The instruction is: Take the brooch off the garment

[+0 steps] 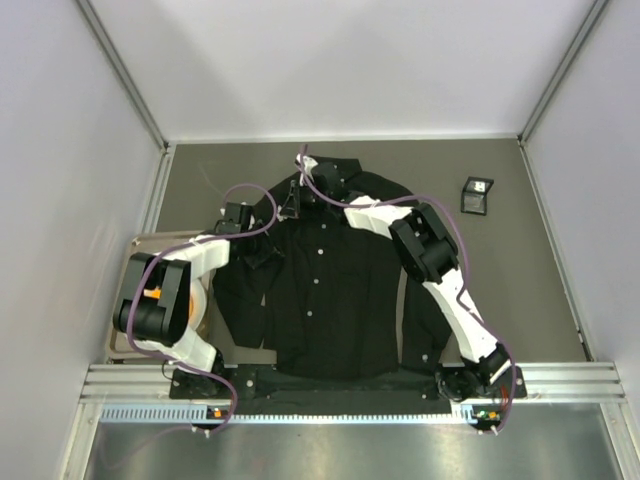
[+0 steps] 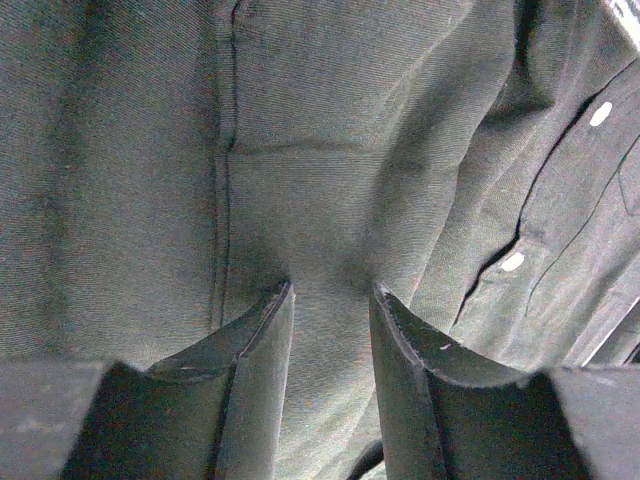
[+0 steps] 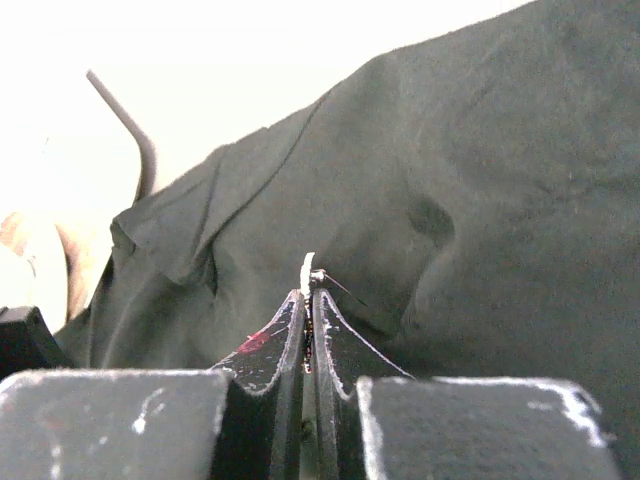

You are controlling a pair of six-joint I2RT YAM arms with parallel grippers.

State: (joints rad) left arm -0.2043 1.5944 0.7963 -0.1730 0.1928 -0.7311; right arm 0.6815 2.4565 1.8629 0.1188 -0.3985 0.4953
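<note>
The garment [image 1: 330,290], a black button-up shirt, lies flat on the table with its collar at the far side. In the right wrist view my right gripper [image 3: 310,292] is shut on the brooch [image 3: 308,268]. The brooch shows edge-on as a thin white sliver above the fingertips, and its pin points right toward the garment [image 3: 480,200]. From above, that gripper [image 1: 291,208] hangs near the collar. My left gripper [image 2: 332,290] is open and presses its fingertips into the garment [image 2: 330,180], with cloth rising between the jaws. It sits on the shirt's right chest [image 1: 262,252].
A small black box [image 1: 477,195] lies on the table at the far right. A beige tray [image 1: 135,250] holding a roll of tape [image 1: 200,300] sits at the left beside the left arm. White buttons [image 2: 600,113] run along the placket.
</note>
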